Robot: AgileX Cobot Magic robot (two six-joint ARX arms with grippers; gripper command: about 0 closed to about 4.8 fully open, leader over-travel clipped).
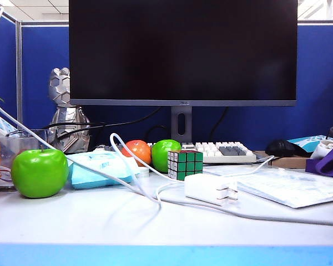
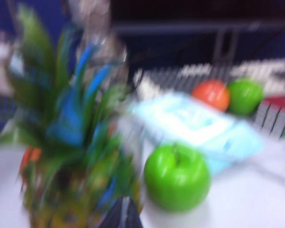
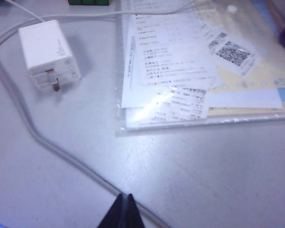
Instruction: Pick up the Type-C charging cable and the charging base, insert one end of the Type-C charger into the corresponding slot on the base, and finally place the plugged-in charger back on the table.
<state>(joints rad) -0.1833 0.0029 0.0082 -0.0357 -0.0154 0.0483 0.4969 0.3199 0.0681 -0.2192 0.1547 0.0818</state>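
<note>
We see the table, a wide white desk top with a light-blue near edge, and at its far side a large dark monitor with a keyboard below it. A clear packet of printed papers lies on the right. The charging base rests on its side near the middle, just left of that packet, prongs pointing right. The Type-C charging cable curls in loose loops left of the base, past a Rubik's cube and a green apple. The right gripper hovers over bare table nearer than the base, fingers pressed together and empty. The left gripper, also closed and empty, sits by a blurred pineapple on the far left.
</note>
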